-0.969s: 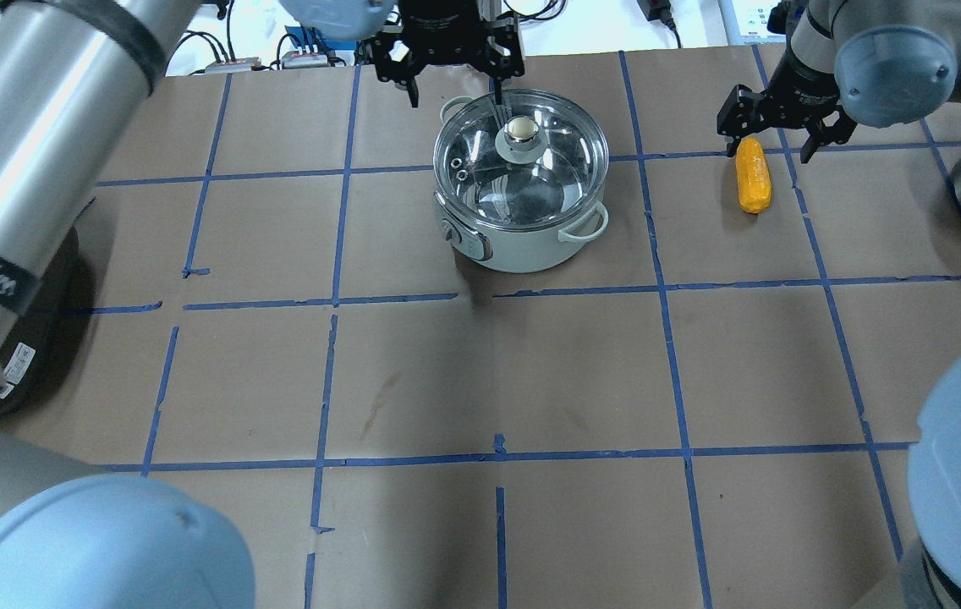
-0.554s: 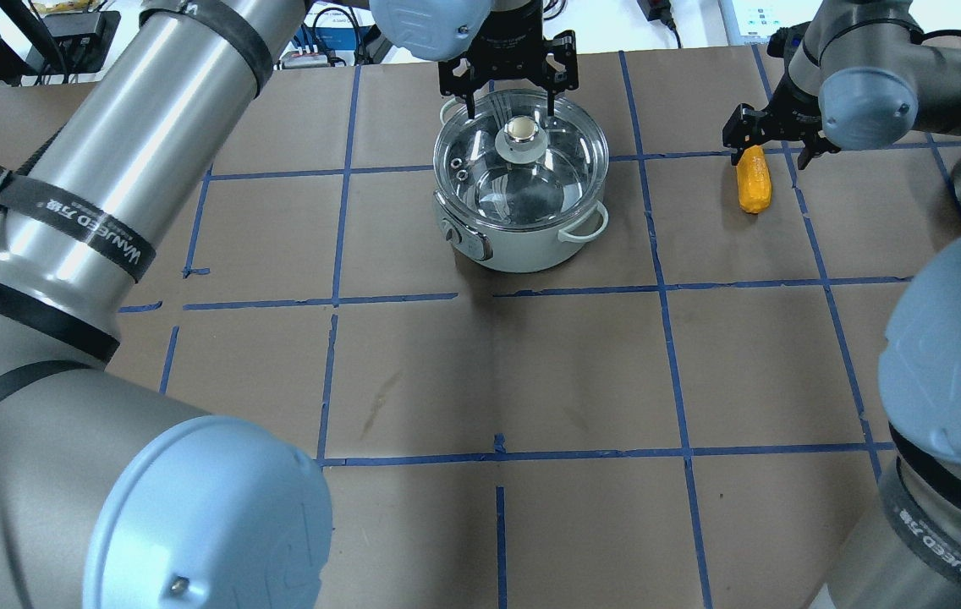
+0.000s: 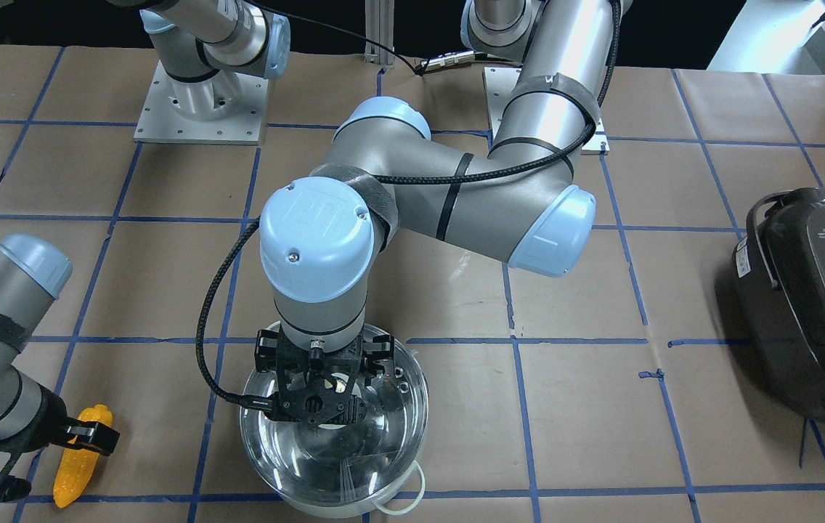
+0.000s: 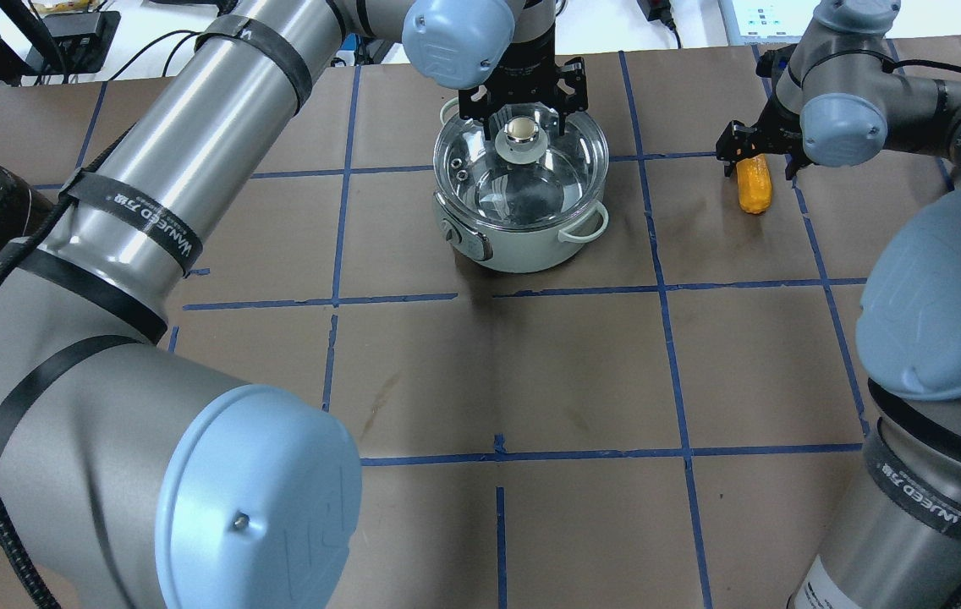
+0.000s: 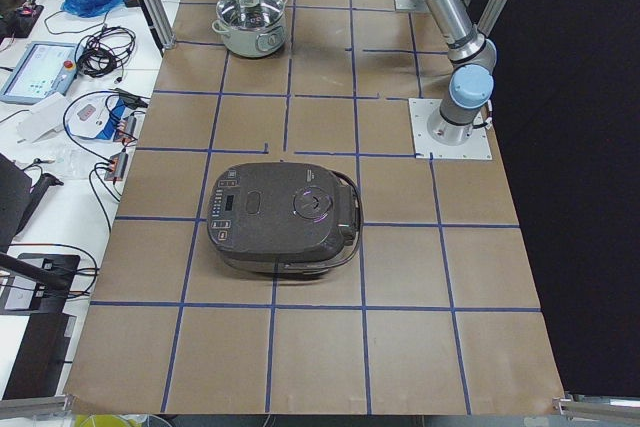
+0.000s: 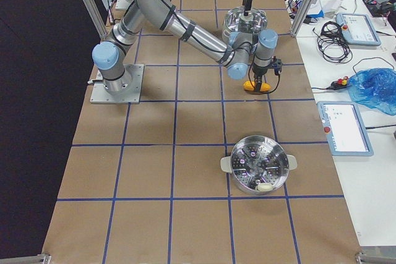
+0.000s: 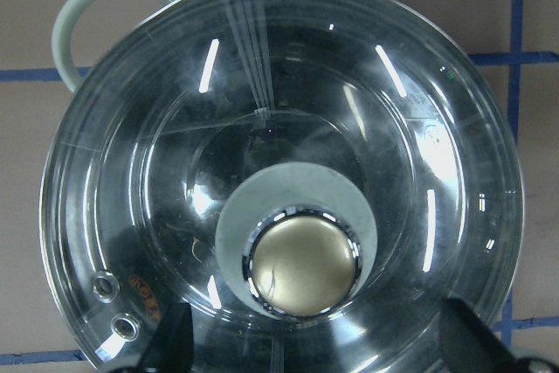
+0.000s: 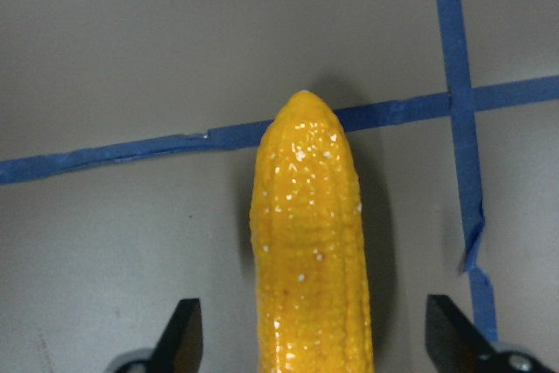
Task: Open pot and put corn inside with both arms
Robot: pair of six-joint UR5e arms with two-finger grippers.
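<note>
The steel pot (image 4: 523, 241) stands at the table's far middle with its glass lid (image 4: 485, 182) on. My left gripper (image 4: 523, 118) is open and hangs over the lid, one finger on each side of the pale knob (image 4: 521, 131). In the left wrist view the knob (image 7: 304, 266) sits between the fingertips (image 7: 170, 347), not touching them. The corn (image 4: 754, 188) lies on the table to the pot's right. My right gripper (image 4: 758, 154) is open over its far end. In the right wrist view the corn (image 8: 313, 251) lies between the fingertips (image 8: 183, 329).
A dark rice cooker (image 3: 812, 298) stands at the table's end on my left. A second steel pot with a steamer insert (image 6: 258, 165) stands at the end on my right. The brown paper table has a blue tape grid (image 4: 497, 296).
My left gripper has come forward from behind the pot and now straddles the lid knob. My right gripper has dropped lower over the corn's far end. Pot and corn have not moved.
</note>
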